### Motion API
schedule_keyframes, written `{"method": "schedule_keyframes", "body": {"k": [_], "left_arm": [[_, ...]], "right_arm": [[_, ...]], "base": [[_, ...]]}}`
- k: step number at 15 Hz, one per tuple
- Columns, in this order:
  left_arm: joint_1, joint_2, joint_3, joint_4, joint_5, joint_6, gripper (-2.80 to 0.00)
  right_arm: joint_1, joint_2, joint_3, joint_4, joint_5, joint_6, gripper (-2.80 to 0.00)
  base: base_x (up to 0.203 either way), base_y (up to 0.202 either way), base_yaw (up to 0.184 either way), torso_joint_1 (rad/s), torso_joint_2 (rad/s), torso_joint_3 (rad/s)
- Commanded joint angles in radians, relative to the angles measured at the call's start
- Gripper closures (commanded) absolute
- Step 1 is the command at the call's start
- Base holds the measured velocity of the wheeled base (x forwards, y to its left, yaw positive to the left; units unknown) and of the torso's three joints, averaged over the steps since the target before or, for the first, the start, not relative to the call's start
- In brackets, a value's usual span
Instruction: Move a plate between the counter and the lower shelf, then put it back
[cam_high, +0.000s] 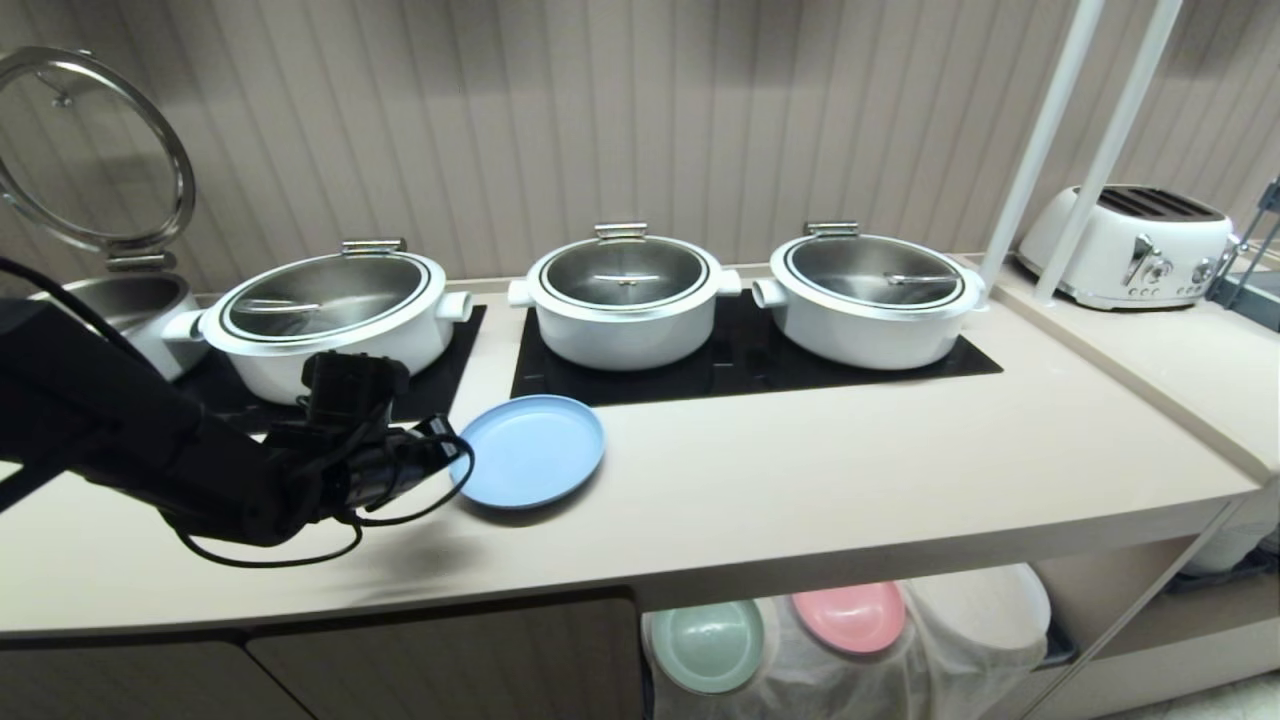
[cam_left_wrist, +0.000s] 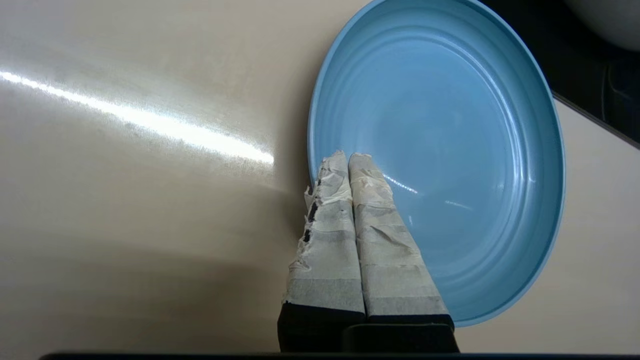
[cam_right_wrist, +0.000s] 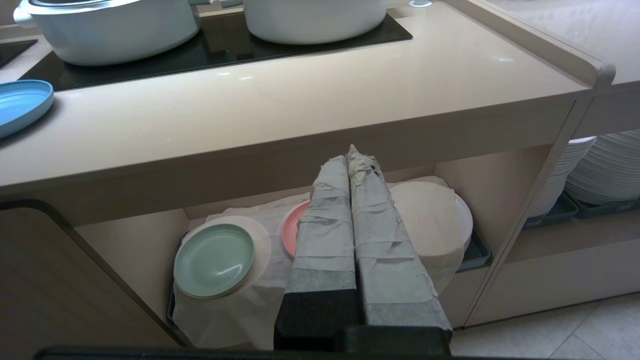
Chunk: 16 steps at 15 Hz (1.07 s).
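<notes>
The light-blue plate (cam_high: 535, 450) lies on the beige counter (cam_high: 800, 470), just in front of the black cooktop panels. My left gripper (cam_high: 452, 462) has come in from the left. Its taped fingers (cam_left_wrist: 325, 225) are pressed together at the plate's (cam_left_wrist: 440, 150) near rim, and the rim disappears beneath them. The plate (cam_right_wrist: 20, 102) also shows at the left edge of the right wrist view. My right gripper (cam_right_wrist: 350, 157) hangs shut and empty in front of the lower shelf (cam_right_wrist: 150, 235), with its white cloth.
Three white lidded pots (cam_high: 620, 300) stand on the cooktop behind the plate, and an open pot (cam_high: 130, 310) at the far left. A toaster (cam_high: 1130, 245) sits at the right. A mint-green plate (cam_right_wrist: 214, 260) and a pink plate (cam_right_wrist: 292, 230) lie on the shelf cloth.
</notes>
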Motion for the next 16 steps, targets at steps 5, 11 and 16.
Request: {"method": "schedule_keyframes", "body": {"k": [5, 11, 16], "left_arm": [[0.019, -0.062, 0.082, -0.008, 0.004, -0.005, 0.0], [0.019, -0.142, 0.168, -0.008, 0.002, -0.006, 0.0], [0.025, -0.254, 0.251, -0.008, 0.001, -0.003, 0.0]], "right_arm": [[-0.001, 0.0, 0.0, -0.001, -0.001, 0.001, 0.0], [0.0, 0.0, 0.0, -0.001, -0.001, 0.001, 0.0], [-0.001, 0.0, 0.0, -0.001, -0.001, 0.001, 0.0]], "base": [[0.0, 0.0, 0.0, 0.0, 0.0, 0.0], [0.0, 0.0, 0.0, 0.0, 0.0, 0.0], [0.0, 0.0, 0.0, 0.0, 0.0, 0.0]]}}
